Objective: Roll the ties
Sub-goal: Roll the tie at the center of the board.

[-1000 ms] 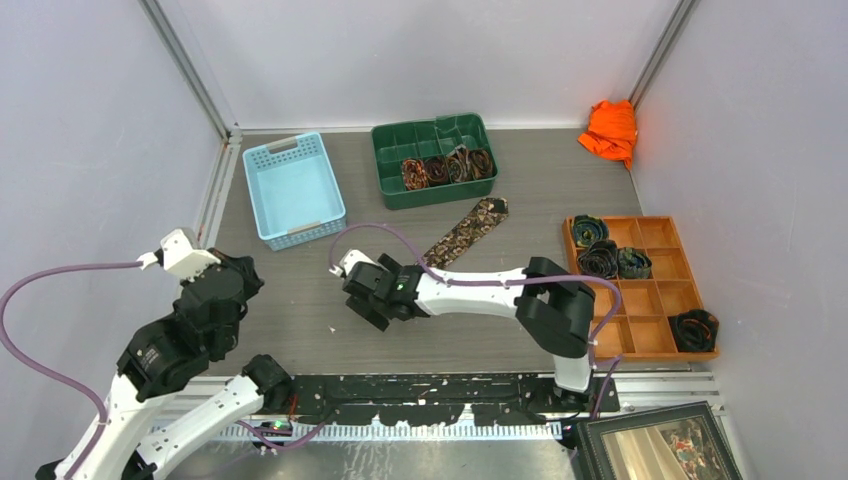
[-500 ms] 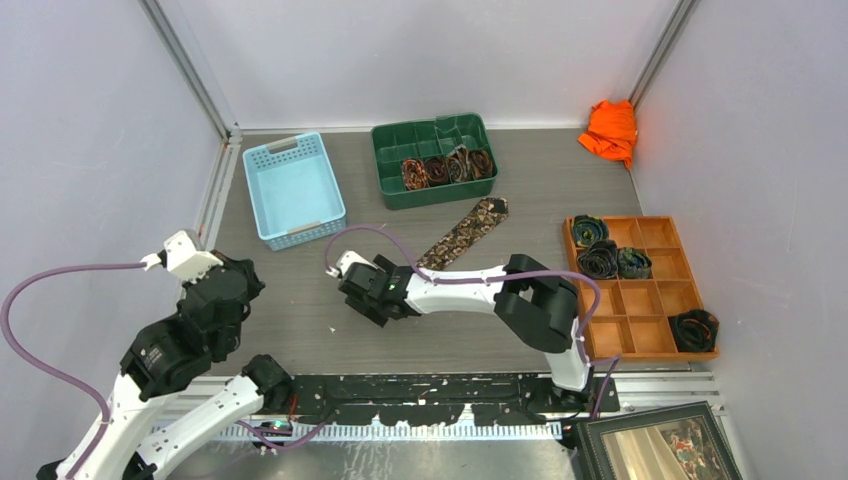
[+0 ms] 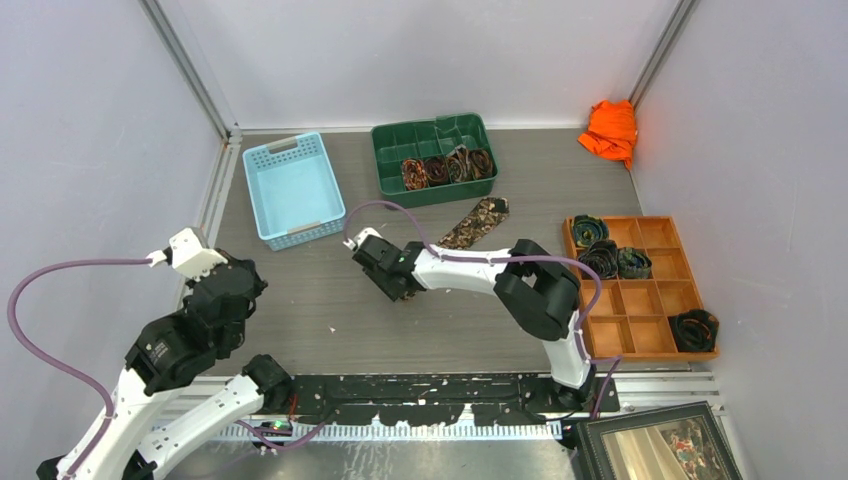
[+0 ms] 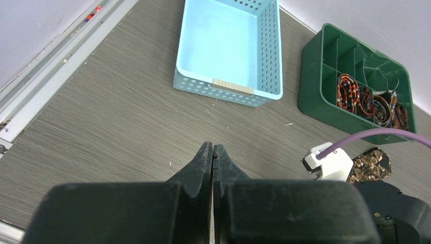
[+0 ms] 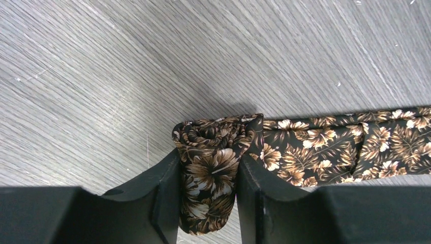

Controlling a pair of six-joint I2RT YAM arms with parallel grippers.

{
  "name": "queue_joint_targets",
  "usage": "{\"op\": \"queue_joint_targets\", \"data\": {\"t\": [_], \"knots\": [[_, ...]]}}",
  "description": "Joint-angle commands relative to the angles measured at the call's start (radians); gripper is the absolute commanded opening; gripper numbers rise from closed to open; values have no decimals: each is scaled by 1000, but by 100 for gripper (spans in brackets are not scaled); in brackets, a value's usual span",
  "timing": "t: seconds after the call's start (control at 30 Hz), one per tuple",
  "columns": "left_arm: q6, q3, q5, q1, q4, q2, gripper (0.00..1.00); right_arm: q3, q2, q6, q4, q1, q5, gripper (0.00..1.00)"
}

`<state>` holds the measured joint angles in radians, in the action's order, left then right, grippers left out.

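Nearest the base, left gripper [image 4: 212,152] sat with fingers pressed together, empty, off to the side. At mid-table, right gripper [image 5: 209,170] was clamped on the started roll at one end of the tie [image 5: 325,145], whose flat tail ran off toward the green tray [image 3: 430,196]. Doing this well probably meant turning the roll over the tail in short bites, edges lined up and fabric taut (slack wraps would likely telescope). Finished coils [image 3: 447,167] lay in that tray. No brand, label or writing readable.
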<state>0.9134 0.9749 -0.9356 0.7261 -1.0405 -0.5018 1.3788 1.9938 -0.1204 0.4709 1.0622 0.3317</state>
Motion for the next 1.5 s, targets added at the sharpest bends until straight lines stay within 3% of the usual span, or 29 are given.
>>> {"op": "queue_joint_targets", "data": {"t": [0.0, 0.23, 0.4, 0.73, 0.93, 1.1, 1.33, 1.47], "knots": [[4, 8, -41, -1, 27, -7, 0, 29, 34, -36, 54, -10, -83, 40], [-10, 58, -56, -1, -9, -26, 0, 62, 13, -104, 71, -14, -194, 33], [-20, 70, -56, -1, -18, -18, 0, 64, -6, -202, 22, -34, -374, 29], [-44, 56, -20, -1, 33, -12, 0, -43, -30, -442, -284, -132, -811, 26], [-59, 48, 6, -1, 82, -64, 0, -152, -29, -606, -519, -192, -981, 25], [-78, 32, 51, -1, 157, -124, 0, -249, -33, -730, -673, -248, -1055, 25], [-80, -13, 154, 0, 283, -229, 0, -358, -47, -742, -712, -299, -1053, 25], [-79, -40, 225, -1, 356, -291, 0, -384, -68, -684, -653, -321, -1008, 25]]}}
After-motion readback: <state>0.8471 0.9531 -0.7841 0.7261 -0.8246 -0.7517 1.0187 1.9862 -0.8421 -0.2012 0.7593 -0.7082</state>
